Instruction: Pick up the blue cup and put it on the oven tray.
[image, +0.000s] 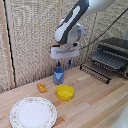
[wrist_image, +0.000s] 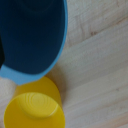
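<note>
Blue cup (image: 58, 76) stands empty beside yellow bowl (image: 65, 92).

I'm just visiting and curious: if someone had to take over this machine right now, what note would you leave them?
Gripper: directly over the blue cup, fingers reaching down to its rim; they are open and have not closed on it.
Blue cup: standing upright on the wooden table, beside the yellow bowl. The wrist view shows its rim very close to the camera.
Oven tray: jutting from the toaster oven at the exterior view's right, nothing on it.
Done: arm brought to the cup.
Left: secure the grip, lift, carry the cup to the tray, set it down.
</note>
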